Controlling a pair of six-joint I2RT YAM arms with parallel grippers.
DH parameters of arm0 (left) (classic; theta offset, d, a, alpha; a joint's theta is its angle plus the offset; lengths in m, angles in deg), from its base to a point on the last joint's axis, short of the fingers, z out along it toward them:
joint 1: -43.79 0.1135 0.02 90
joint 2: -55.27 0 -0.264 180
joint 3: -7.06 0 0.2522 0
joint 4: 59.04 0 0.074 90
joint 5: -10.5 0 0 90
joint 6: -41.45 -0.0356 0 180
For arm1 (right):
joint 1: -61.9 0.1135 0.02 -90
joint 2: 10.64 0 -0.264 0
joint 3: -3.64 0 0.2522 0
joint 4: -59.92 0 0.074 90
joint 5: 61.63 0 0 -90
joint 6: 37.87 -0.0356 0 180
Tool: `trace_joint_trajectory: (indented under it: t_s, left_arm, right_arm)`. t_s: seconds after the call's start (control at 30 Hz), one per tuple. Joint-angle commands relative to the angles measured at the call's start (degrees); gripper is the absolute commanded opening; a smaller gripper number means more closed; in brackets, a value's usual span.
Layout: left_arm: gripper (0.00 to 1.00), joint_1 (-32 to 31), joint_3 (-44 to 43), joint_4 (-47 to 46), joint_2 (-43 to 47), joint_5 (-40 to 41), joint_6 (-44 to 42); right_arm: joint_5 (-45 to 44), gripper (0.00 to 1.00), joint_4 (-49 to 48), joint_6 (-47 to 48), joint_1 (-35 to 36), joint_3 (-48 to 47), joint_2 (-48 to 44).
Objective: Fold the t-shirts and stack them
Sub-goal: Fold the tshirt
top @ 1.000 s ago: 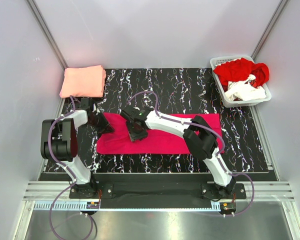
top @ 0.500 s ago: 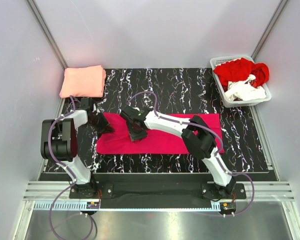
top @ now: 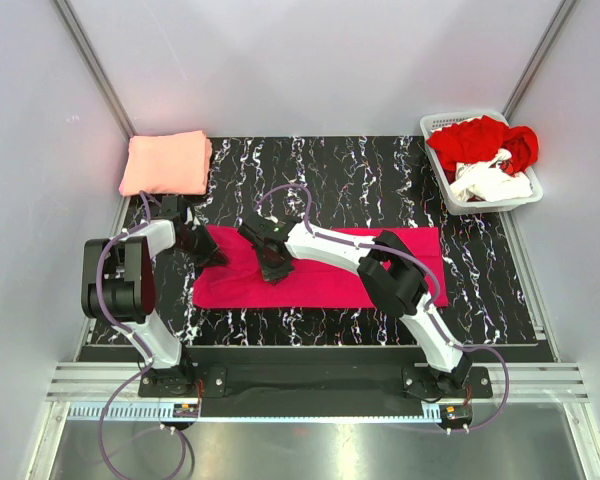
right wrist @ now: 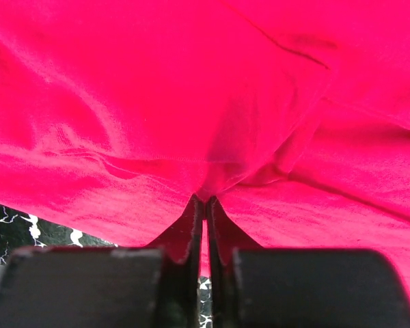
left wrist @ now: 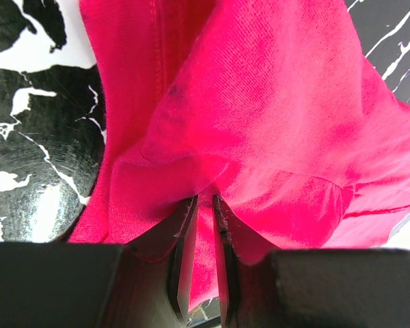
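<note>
The salmon t-shirt (top: 166, 163) is stacked folded at far left; red and white t-shirts (top: 475, 140) are left in the basket (top: 433, 124), far right. The magenta t-shirt (top: 320, 275), part-folded mid-worktop (top: 380, 175), is pinched by the left gripper (left wrist: 203, 205), and the right gripper (right wrist: 205, 205) is closing at it.

White basket (top: 442, 123) sits at the mat's far right corner, a bit skewed. Black marbled mat (top: 360, 170) covers the table centre. Slotted metal rail (top: 80, 380) on the near edge, pale walls (top: 310, 60) around.
</note>
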Motion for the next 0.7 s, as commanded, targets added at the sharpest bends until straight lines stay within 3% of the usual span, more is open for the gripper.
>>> trace_joint_trajectory:
  t_s: [0.0, 0.33, 0.67]
  left_arm:
    - [0.22, 0.65, 0.17, -1.37, -1.06, 6.22, -1.44]
    - [0.22, 0.65, -0.18, -1.10, -1.32, 6.39, -1.53]
    - [0.22, 0.65, -0.53, -0.58, -1.76, 7.01, -1.70]
  right_arm:
    - [-1.50, 0.03, 1.27, -0.25, 0.60, -2.35, -1.39]
    - [1.40, 0.00, 6.89, -1.48, 0.60, -3.05, -6.05]
    - [5.87, 0.00, 5.57, -1.74, 0.60, 3.01, -9.56]
